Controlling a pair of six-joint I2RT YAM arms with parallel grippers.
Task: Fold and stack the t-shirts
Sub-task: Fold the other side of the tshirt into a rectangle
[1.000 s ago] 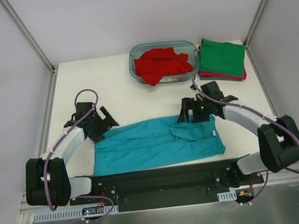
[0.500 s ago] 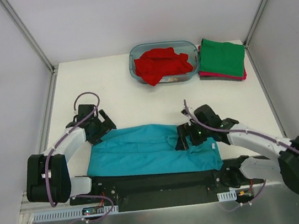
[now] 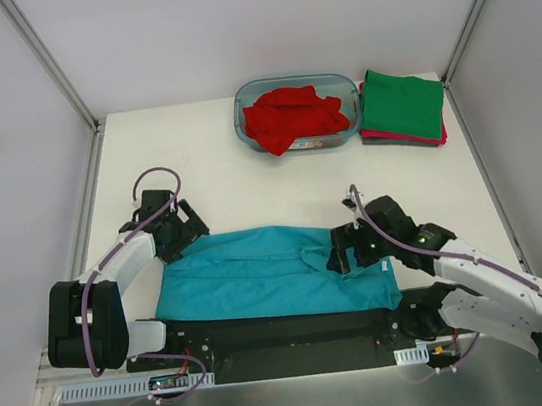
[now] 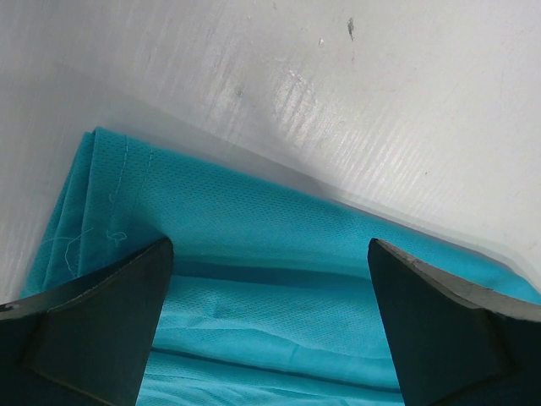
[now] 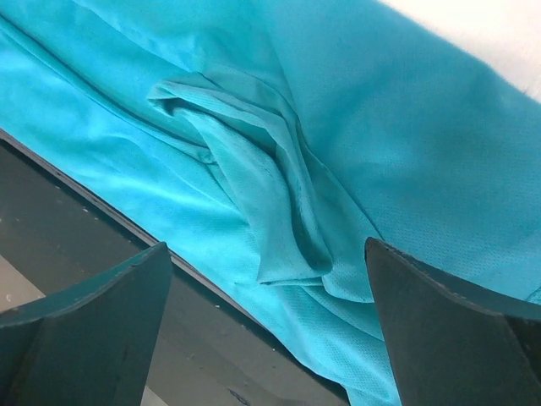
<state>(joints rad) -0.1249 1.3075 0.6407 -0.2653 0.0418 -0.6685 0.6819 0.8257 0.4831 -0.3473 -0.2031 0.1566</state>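
A teal-blue t-shirt (image 3: pixel 261 275) lies spread flat at the table's near edge, its front hem over the black base rail. My left gripper (image 3: pixel 180 228) is open just above its far left corner (image 4: pixel 254 254). My right gripper (image 3: pixel 350 249) is open above a bunched fold near the shirt's right end (image 5: pixel 279 220). A red t-shirt (image 3: pixel 289 116) lies crumpled in the tub. A folded green t-shirt (image 3: pixel 401 104) lies on a folded magenta t-shirt (image 3: pixel 413 136) at the back right.
The clear blue-tinted tub (image 3: pixel 242 112) stands at the back centre. The black base rail (image 3: pixel 288 327) runs along the near edge and shows in the right wrist view (image 5: pixel 76 228). Frame posts stand at the back corners.
The teal shirt has been dragged toward the near edge and left. My right gripper moved nearer along the shirt and let it go. My left gripper barely moved.
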